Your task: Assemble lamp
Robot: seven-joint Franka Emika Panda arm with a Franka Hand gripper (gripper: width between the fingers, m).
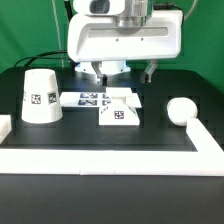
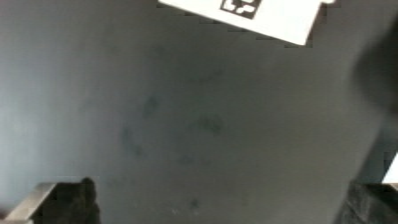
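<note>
The base sits mid-table, with a black-and-white square tag on its front face. Just beside it, toward the exterior view's left, lies the marker board. Further that way stands the shade, wide end down, its tag facing the camera. The bulb rests well apart on the base's other side. Above the base hangs the gripper, spread wide with nothing between its fingers.
</note>
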